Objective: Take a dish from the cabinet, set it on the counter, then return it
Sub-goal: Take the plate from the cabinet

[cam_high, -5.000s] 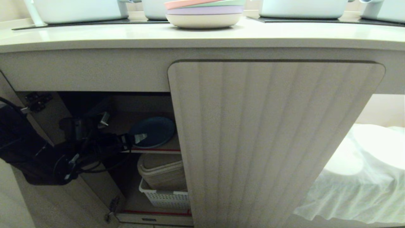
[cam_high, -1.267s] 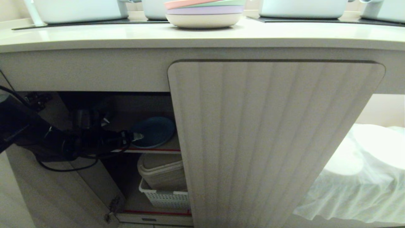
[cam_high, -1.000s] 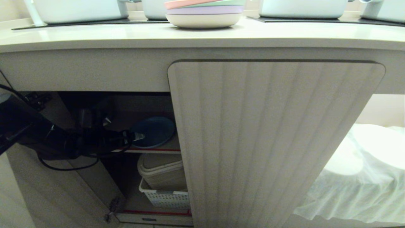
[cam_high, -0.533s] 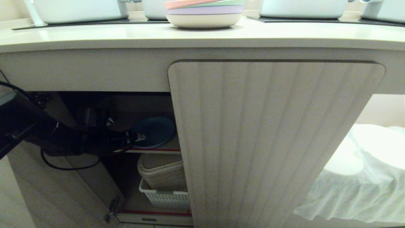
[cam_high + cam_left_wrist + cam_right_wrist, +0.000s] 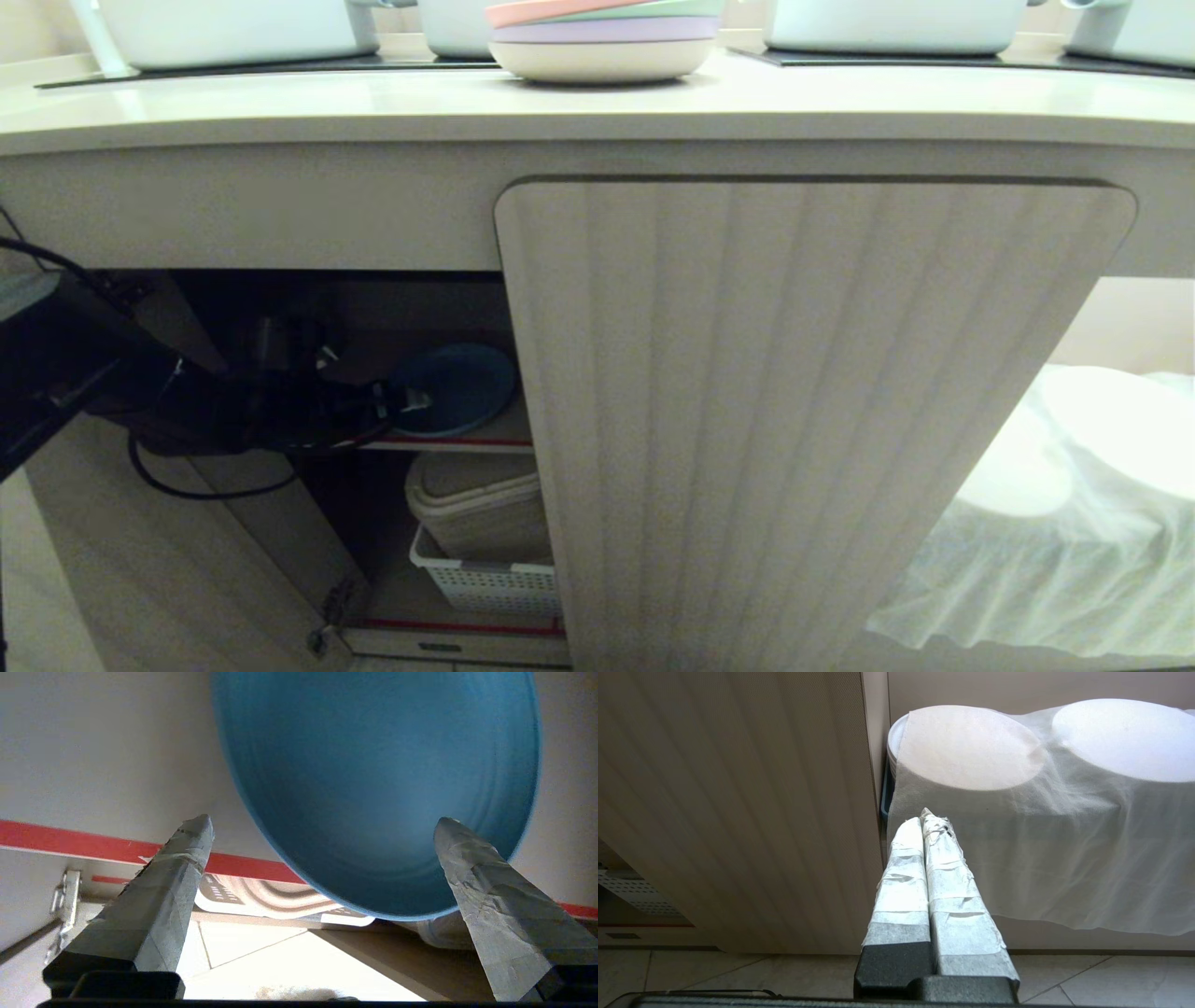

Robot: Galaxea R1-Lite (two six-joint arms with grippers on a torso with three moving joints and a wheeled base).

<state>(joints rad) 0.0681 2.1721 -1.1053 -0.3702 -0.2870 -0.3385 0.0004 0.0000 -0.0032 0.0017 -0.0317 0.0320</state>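
Note:
The blue dish [image 5: 462,385] lies on the cabinet's inner shelf [image 5: 485,435], behind the red-edged board. In the left wrist view the dish [image 5: 373,774] fills the space ahead, its near rim hanging over the red edge. My left gripper [image 5: 370,379] reaches slanting down into the open left half of the cabinet and stands open [image 5: 322,822]. One taped fingertip [image 5: 448,830] is at the dish's rim, and I cannot tell whether it touches. The counter [image 5: 280,103] runs above. My right gripper [image 5: 927,816] hangs shut and empty beside the closed fluted door [image 5: 738,812], outside the head view.
A pastel plate stack [image 5: 602,42] and white containers [image 5: 233,28] stand on the counter. Below the shelf, a white basket [image 5: 485,583] holds beige trays. The left door [image 5: 168,560] hangs open, the right door [image 5: 803,420] is closed. A white cloth [image 5: 1055,504] covers round things to the right.
My left gripper has crept slightly closer to the dish and its forearm has risen a little at the left edge. It has stayed open, and the dish has not moved.

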